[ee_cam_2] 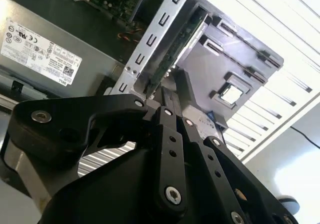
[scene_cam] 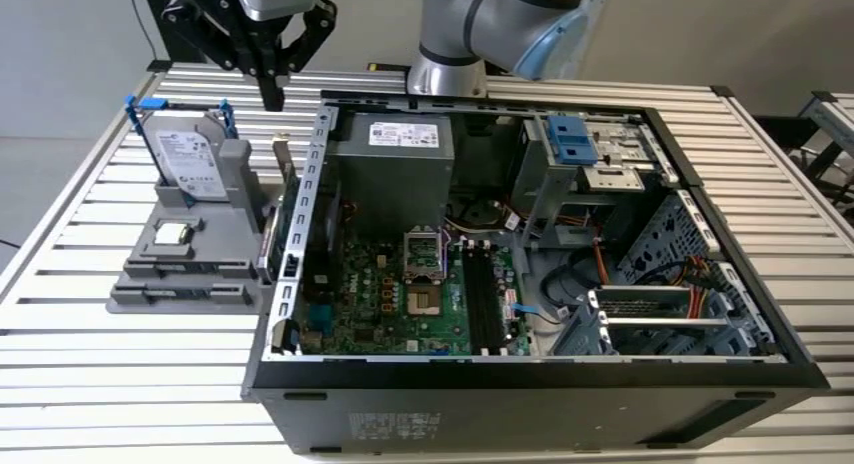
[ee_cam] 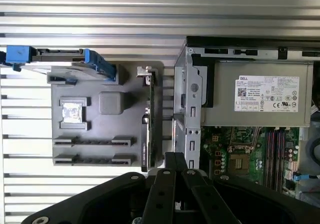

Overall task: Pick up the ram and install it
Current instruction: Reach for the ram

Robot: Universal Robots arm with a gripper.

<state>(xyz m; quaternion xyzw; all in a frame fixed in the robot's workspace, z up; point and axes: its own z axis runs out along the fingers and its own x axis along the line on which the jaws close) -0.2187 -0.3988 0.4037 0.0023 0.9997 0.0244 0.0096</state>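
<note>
- The ram [ee_cam: 148,129], two thin dark sticks, lies in the grey holder [ee_cam: 112,131]. It sits in the long slots farthest from the hard drive, and nothing touches it.
- The gripper [scene_cam: 274,99] hangs away from the ram, fingers pressed together and holding nothing.
- We judge that the pick-up step is in hand, at the approach.
- A grasp, we judge, calls for parted fingers squarely straddling the thin top edge.
- The motherboard's black slots [scene_cam: 487,304] lie inside the case, well apart from the holder.

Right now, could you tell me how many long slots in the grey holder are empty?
None, both hold ram sticks: one next to the square chip, the other beside it at the holder's edge farthest from the hard drive.
</note>
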